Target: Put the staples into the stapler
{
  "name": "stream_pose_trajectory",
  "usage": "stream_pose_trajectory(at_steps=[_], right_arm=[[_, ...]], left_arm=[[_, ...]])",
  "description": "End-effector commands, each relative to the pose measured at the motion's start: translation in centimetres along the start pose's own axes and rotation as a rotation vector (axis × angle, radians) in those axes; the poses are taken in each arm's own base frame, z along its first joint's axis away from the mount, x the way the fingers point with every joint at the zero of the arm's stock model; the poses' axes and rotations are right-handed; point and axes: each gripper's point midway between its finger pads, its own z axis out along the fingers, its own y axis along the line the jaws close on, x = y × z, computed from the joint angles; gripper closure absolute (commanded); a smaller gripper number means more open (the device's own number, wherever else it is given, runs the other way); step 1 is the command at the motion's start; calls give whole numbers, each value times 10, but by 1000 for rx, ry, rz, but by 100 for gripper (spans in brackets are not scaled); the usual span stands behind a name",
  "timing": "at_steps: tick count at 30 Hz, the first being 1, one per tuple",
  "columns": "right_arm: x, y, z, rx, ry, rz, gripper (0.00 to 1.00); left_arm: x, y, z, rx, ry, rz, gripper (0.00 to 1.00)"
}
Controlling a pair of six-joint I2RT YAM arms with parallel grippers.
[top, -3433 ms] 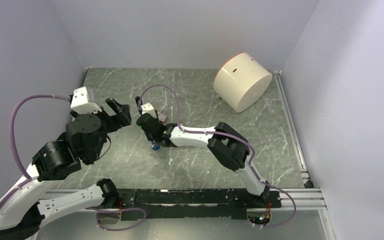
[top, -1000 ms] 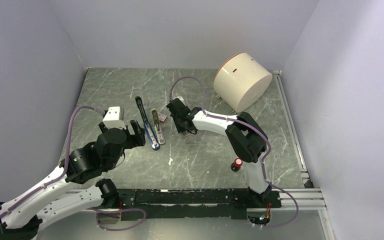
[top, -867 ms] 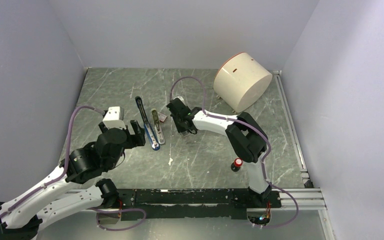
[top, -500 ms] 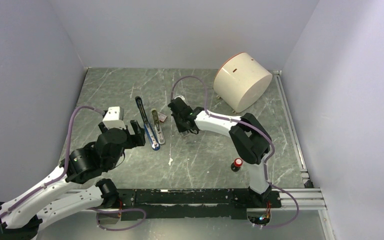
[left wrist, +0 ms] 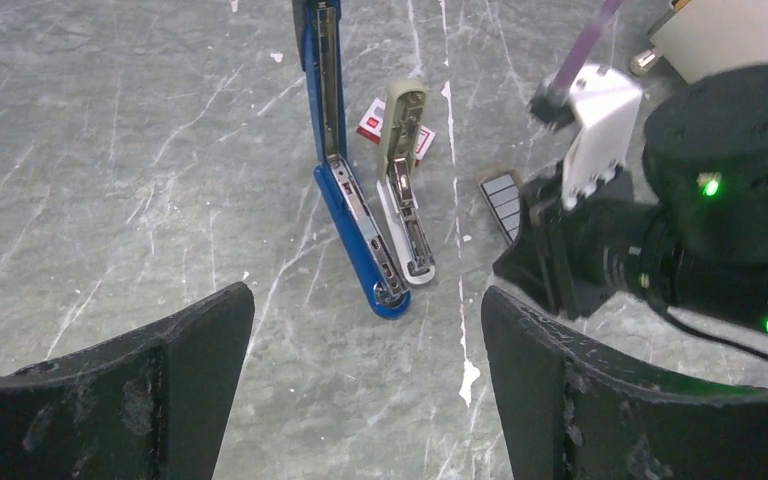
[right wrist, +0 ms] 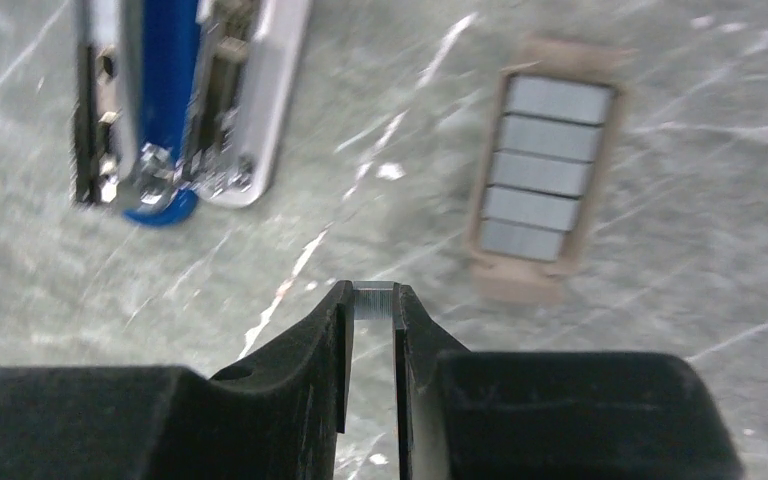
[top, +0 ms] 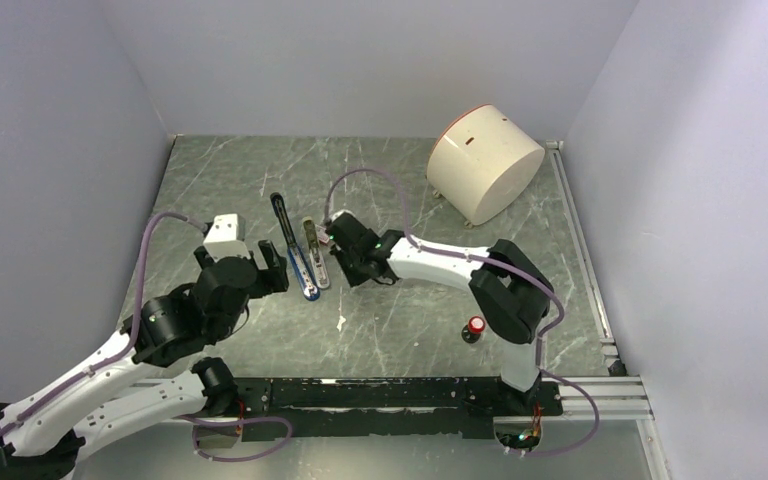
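Note:
The blue stapler [top: 296, 262] lies opened flat, its black arm pointing away and its silver channel up; it also shows in the left wrist view [left wrist: 355, 225] and the right wrist view [right wrist: 165, 90]. My right gripper [right wrist: 371, 306] is shut on a short grey strip of staples [right wrist: 374, 295], held above the table just right of the stapler's near end; in the top view it [top: 346, 264] sits beside the staplers. The staple tray [right wrist: 545, 170] holds several grey blocks. The red-white box sleeve [left wrist: 371, 120] lies partly under a beige stapler. My left gripper [left wrist: 362, 352] is open and empty, just left of the blue stapler.
A beige-white stapler [left wrist: 405, 195] lies open right beside the blue one. A large cream cylinder [top: 484, 162] lies tipped at the back right. A red-capped black knob [top: 476, 327] stands at the front right.
Over the last second my right gripper has swung left and nearer, from over the tray towards the staplers' near ends. The left arm has stayed still.

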Motion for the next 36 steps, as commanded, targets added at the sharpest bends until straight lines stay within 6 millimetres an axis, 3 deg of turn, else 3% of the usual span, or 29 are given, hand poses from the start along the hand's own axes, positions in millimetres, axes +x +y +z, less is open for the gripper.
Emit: stream_pose_trajectory(at_steps=[1, 8, 15, 24, 29, 36], right_arm=[[30, 20, 4, -52, 86, -103, 80], [54, 42, 1, -127, 183, -207, 79], [68, 43, 6, -110, 231, -260, 78], [51, 41, -2, -59, 175, -176, 56], [34, 33, -7, 30, 92, -43, 52], [28, 26, -6, 106, 34, 133, 48]], left_arm=[[-10, 8, -5, -33, -32, -35, 11], [-10, 8, -7, -26, -30, -42, 11], [-7, 0, -3, 4, -14, -10, 11], [-6, -1, -3, 4, -10, -6, 11], [-7, 0, -4, 1, -15, -15, 11], [-7, 1, -4, -1, -16, -13, 11]])
